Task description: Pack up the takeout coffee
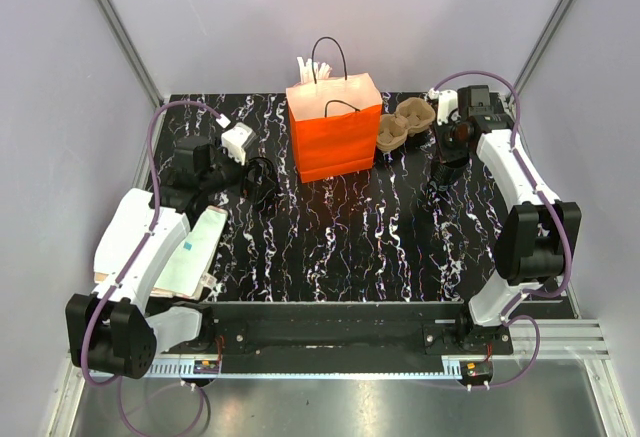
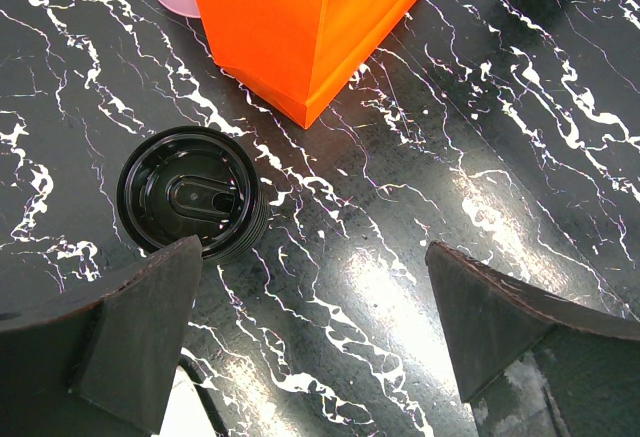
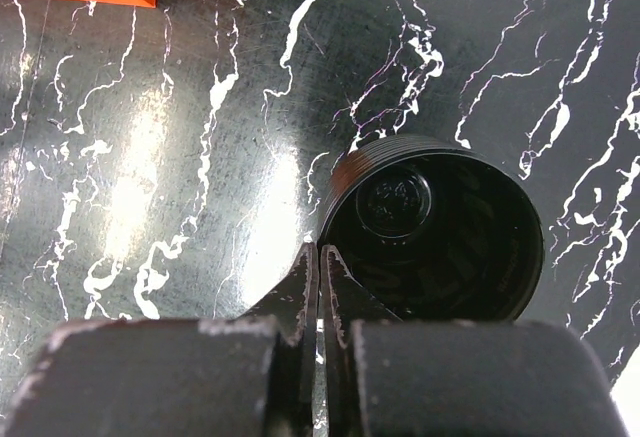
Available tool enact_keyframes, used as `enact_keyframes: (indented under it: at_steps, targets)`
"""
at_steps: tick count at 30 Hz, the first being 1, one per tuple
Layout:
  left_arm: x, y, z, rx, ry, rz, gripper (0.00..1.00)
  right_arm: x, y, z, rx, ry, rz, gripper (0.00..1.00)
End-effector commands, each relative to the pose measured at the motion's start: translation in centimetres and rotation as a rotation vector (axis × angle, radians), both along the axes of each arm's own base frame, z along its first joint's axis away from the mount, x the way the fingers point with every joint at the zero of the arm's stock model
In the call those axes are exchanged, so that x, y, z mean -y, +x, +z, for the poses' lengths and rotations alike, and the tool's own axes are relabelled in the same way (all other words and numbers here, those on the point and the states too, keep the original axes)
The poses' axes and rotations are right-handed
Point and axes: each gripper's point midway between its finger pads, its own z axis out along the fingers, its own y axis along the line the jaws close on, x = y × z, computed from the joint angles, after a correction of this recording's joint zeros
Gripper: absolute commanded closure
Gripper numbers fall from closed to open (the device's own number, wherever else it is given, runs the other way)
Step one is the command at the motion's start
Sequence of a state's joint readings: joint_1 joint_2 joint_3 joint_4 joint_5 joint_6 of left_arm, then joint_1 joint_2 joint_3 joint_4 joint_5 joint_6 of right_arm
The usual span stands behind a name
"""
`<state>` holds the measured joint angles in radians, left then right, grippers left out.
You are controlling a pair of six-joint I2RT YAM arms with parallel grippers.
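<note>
While the shut right hand (image 3: 320, 282) pinches the ribbed cup's rim at eight o'clock, it may topple it; left hand (image 2: 312, 257) gapes empty.

1. Table (image 1: 340, 247): black with white marble veining.
2. Paper bag (image 1: 335, 137): solid bright orange.
3. Takeout coffee (image 2: 190, 192): glossy black, lid included.
4. Cup carrier (image 1: 400, 122): plain brown cardboard.
5. Walls (image 1: 60, 107): pale lilac.
</note>
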<state>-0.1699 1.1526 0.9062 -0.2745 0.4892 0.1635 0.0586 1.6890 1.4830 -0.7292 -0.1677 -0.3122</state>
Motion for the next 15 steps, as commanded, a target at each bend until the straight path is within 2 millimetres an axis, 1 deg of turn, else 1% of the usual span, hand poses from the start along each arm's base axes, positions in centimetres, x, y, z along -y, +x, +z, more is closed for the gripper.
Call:
enact_keyframes:
  at_steps: [1, 15]
  targets:
    - [0.2, 0.3, 2.0, 0.083, -0.028, -0.013, 0.01, 0.6, 1.6, 3.3, 0.106, -0.013, -0.032, 1.0]
    - [0.2, 0.2, 2.1, 0.084, -0.029, -0.014, 0.01, 1.4, 1.9, 4.9, 0.166, -0.052, -0.061, 1.0]
